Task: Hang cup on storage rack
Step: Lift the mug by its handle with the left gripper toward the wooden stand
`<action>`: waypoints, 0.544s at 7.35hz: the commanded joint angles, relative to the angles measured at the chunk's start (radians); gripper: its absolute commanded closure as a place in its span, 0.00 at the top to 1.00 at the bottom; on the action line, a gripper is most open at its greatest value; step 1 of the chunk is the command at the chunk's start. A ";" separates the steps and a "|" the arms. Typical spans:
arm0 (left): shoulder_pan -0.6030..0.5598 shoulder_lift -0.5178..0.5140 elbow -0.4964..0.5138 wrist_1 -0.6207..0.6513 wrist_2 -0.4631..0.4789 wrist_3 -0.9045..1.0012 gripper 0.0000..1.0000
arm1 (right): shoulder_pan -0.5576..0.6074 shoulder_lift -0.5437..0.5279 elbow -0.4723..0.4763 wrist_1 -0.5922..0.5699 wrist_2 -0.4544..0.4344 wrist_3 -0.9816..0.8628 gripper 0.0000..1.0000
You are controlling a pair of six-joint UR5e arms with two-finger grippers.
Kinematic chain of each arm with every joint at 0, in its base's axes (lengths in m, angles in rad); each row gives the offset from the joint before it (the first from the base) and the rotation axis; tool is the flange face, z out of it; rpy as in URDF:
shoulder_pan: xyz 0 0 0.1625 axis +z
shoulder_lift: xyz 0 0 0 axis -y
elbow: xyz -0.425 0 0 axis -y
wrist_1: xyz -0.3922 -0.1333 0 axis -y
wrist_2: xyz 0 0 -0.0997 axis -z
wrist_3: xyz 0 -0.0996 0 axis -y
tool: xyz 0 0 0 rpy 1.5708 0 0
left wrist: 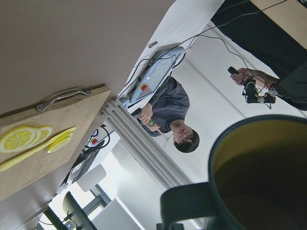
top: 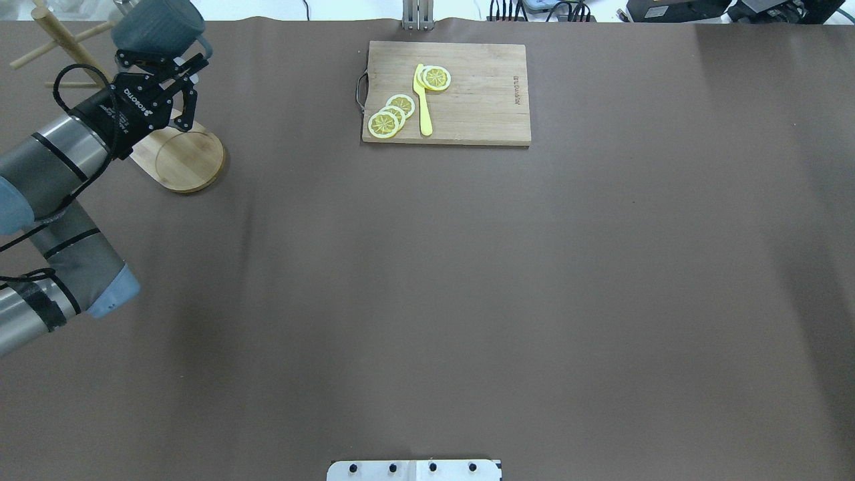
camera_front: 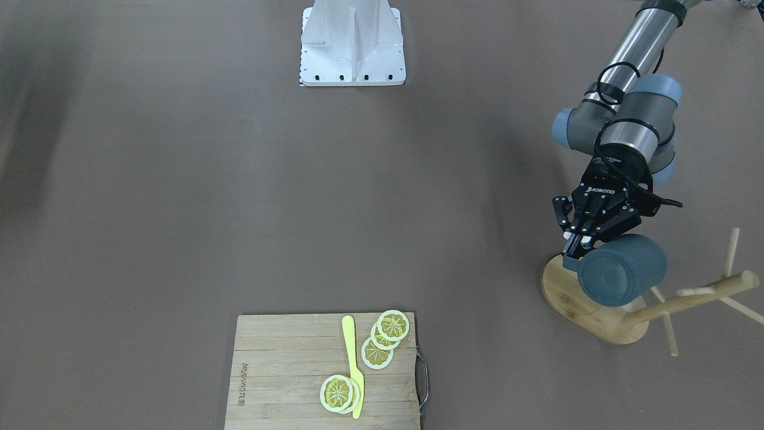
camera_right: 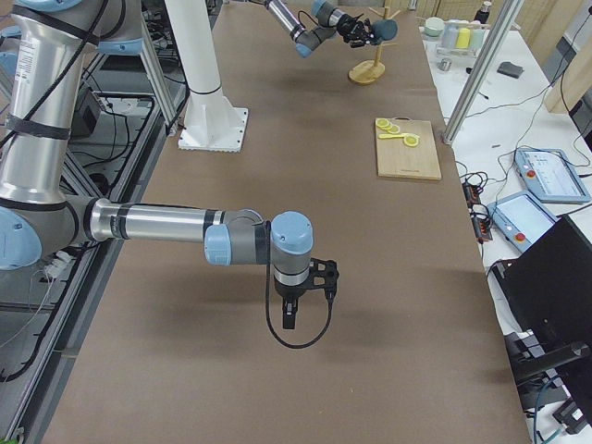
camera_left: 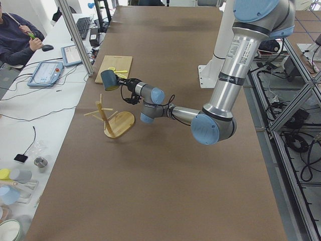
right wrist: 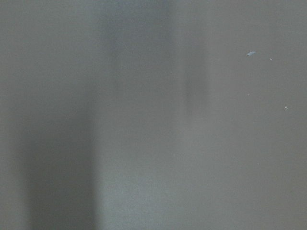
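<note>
Holding the teal mug (camera_front: 624, 269) clear of the table, the left gripper (camera_front: 582, 242) is clamped on it near the loop handle (left wrist: 189, 206); whether on rim or handle I cannot tell. The mug lies sideways, its yellow-olive mouth turned back toward the wrist, a pose that I judge lets the handle be threaded onto a peg. The bamboo mug tree (camera_front: 686, 298) stands just below and beyond the fingertips, its oval base (camera_front: 567, 295) under the mug and its pegs (camera_front: 729, 251) further out. No peg carries the handle yet. The right gripper (camera_right: 294, 310) hangs far off; its opening cannot be told.
</note>
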 commanded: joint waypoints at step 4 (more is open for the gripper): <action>-0.051 -0.008 0.058 -0.002 -0.003 -0.005 0.00 | 0.000 0.002 0.002 0.000 -0.001 0.000 1.00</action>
